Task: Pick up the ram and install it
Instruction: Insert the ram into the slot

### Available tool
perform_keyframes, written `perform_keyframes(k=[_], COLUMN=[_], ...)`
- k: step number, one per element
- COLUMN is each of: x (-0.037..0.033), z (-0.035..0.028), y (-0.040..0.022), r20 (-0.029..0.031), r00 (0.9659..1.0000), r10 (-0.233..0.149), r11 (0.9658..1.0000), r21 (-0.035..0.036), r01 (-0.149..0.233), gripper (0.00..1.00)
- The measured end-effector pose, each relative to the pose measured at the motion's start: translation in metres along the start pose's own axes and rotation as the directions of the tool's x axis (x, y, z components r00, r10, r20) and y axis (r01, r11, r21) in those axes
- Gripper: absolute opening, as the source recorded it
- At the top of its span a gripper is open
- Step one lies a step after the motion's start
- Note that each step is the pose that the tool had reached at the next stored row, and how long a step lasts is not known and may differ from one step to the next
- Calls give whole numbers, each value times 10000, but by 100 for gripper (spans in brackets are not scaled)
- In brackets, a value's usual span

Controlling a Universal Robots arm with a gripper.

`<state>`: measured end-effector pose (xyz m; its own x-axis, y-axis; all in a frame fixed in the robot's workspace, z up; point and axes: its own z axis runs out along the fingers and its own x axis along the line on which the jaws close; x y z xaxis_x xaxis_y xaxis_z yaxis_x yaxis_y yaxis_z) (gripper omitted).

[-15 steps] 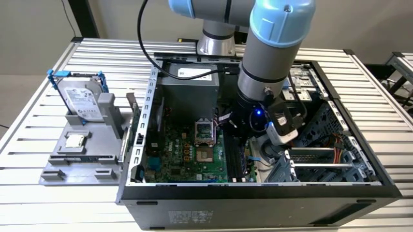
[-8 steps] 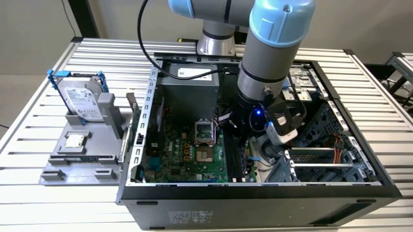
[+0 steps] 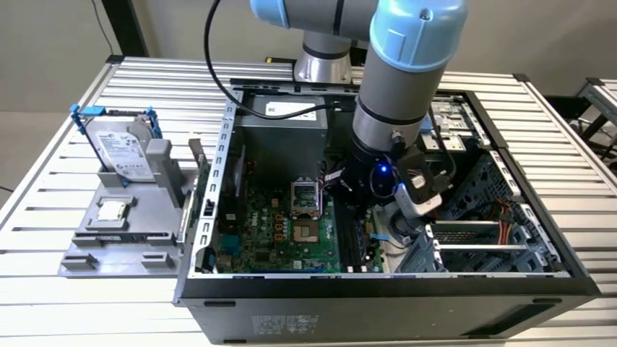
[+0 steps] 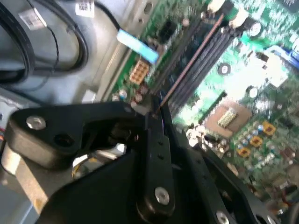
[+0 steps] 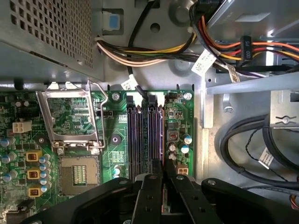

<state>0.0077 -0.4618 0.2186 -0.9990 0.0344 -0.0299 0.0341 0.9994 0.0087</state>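
My gripper point(image 3: 360, 210) is down inside the open computer case point(image 3: 386, 285), over the black memory slots point(image 5: 135, 140) of the green motherboard point(image 3: 279, 231). In both wrist views its black fingers point(image 5: 148, 196) stand close together on the ram point(image 4: 191, 58). I see the ram edge-on as a thin strip running along one of the slots, the one nearest the motherboard's edge point(image 5: 160, 144). Whether it is seated in the slot or just above it, I cannot tell. My gripper point(image 4: 156, 109) holds the stick near its middle.
The open processor socket point(image 5: 77, 175) and its metal frame point(image 5: 70, 116) lie beside the slots. Bundled cables point(image 5: 154, 49) and the power supply point(image 3: 279, 119) sit behind them. Outside the case, at the exterior view's left, a grey holder point(image 3: 121, 238) carries a hard drive point(image 3: 123, 152) and a processor chip point(image 3: 113, 211).
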Motion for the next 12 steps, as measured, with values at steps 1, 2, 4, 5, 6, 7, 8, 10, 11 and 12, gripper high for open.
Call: perform_keyframes(k=[1,2,4,5,6,7,8,10,11,12], x=[0,0,0,1,1,1,1,0,-1,-3], z=[-1,-1,-1,-1,0,0,0,1,7,18], y=[0,-1,0,-1,0,-1,-1,-1,0,-1], r20=[0,0,-2,-5,-6,-9,-9,-10,-10,-10], r00=[10000,10000,10000,10000,10000,10000,10000,10000,10000,10000], r10=[1,1,2,3,3,3,3,2,3,2], r11=[10000,10000,10000,10000,10000,10000,10000,10000,10000,10000], r21=[2,3,4,4,2,3,3,5,7,11], r01=[-1,-1,-2,-3,-3,-3,-3,-2,-3,-2], gripper=[0,0,0,0,0,0,0,0,0,0])
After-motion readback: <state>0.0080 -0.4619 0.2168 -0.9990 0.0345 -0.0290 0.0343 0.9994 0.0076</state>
